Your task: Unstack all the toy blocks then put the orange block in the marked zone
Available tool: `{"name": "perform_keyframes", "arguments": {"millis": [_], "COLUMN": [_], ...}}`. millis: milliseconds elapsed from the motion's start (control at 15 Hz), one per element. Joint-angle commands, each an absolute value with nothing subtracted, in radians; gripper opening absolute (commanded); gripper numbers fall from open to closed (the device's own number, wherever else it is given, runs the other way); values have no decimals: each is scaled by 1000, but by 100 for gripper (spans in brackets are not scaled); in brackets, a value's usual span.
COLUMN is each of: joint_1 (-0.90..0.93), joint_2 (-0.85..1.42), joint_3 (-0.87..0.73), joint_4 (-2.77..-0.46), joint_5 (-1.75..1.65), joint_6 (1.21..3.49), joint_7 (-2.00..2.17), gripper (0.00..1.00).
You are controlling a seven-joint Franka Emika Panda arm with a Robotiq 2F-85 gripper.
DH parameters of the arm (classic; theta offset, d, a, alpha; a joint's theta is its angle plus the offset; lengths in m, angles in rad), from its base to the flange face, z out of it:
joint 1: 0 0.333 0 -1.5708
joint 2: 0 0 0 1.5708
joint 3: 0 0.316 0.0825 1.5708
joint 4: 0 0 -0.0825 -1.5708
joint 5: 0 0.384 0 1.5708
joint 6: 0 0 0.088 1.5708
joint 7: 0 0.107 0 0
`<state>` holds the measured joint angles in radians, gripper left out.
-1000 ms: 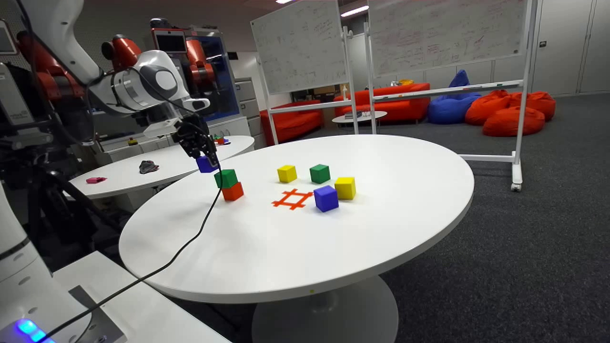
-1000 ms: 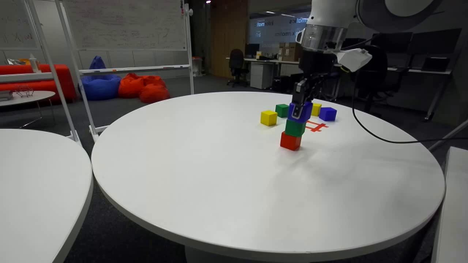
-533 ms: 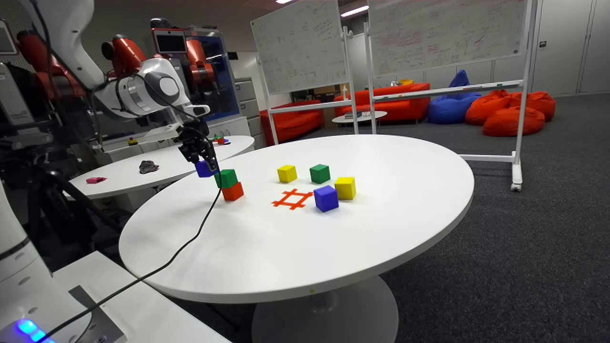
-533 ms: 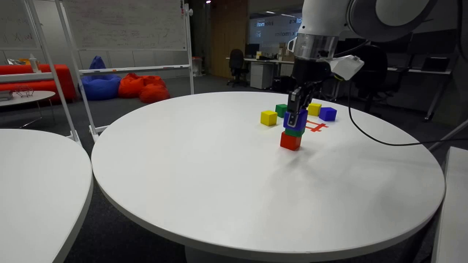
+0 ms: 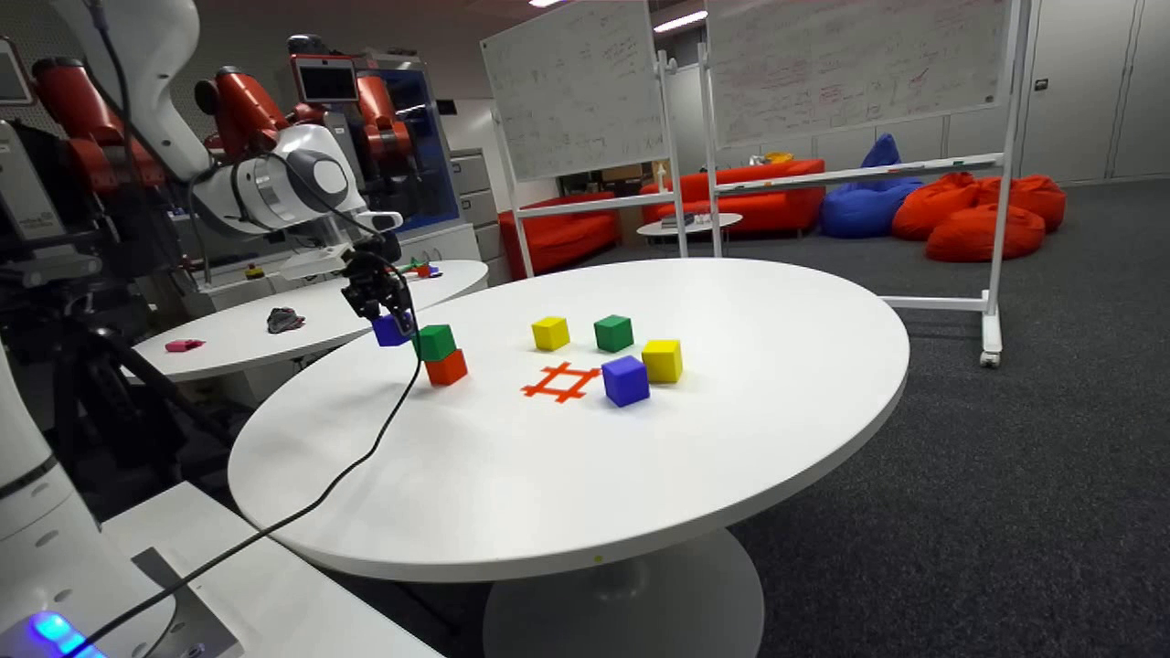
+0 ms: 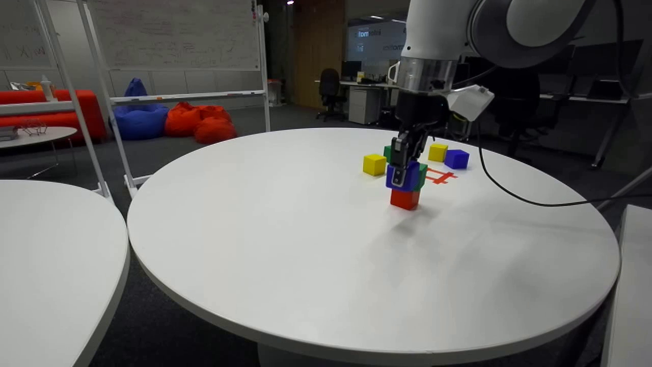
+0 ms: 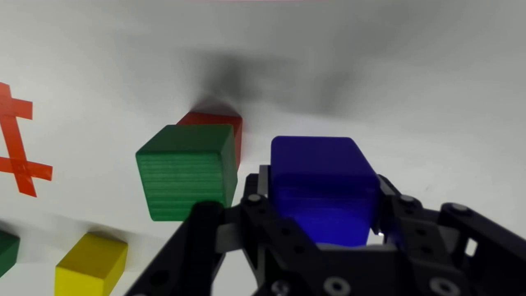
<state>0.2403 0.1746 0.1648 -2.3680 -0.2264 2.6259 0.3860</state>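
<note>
In the wrist view, the claw [image 7: 322, 181] pinches the blue block [image 7: 322, 193] by two opposite sides, flat faces that should keep it square in the grip; one finger [image 7: 251, 185] shows in the gap between it and the green block [image 7: 183, 181], so a drift that way could knock the latter. The orange block [image 7: 213, 119] peeks out from under the green one, which probably must come off before a clean grasp. In an exterior view, that pair stands on the table [image 5: 777, 439] to one side of the marked zone [image 5: 560, 383], while a yellow block [image 5: 550, 334], second green block [image 5: 613, 334], second yellow block [image 5: 662, 361] and second blue block [image 5: 626, 381] rest unstacked near that zone but not on it, which should leave room for the orange one. A whiteboard [image 5: 864, 68] bears scrawl too faint to read. In an exterior view, the blue block [image 6: 410, 179] hangs beside the pair, above the table, presumably to be set down on its own, as unstacking asks. Pale letters [image 6: 369, 33] on the glass [image 6: 374, 51] look like part of "informatics"; the arm [image 6: 433, 30] hides the rest. No lettering shows on the blocks.
</note>
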Motion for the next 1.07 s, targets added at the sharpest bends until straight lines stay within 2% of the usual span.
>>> {"name": "perform_keyframes", "arguments": {"millis": [0, 1000], "joint_1": [264, 328], "joint_2": [210, 331], "joint_3": [148, 131], "joint_4": [-2319, -2176], "joint_5": [-245, -249], "joint_6": [2581, 2473], "joint_7": [391, 393], "gripper": [31, 31]}}
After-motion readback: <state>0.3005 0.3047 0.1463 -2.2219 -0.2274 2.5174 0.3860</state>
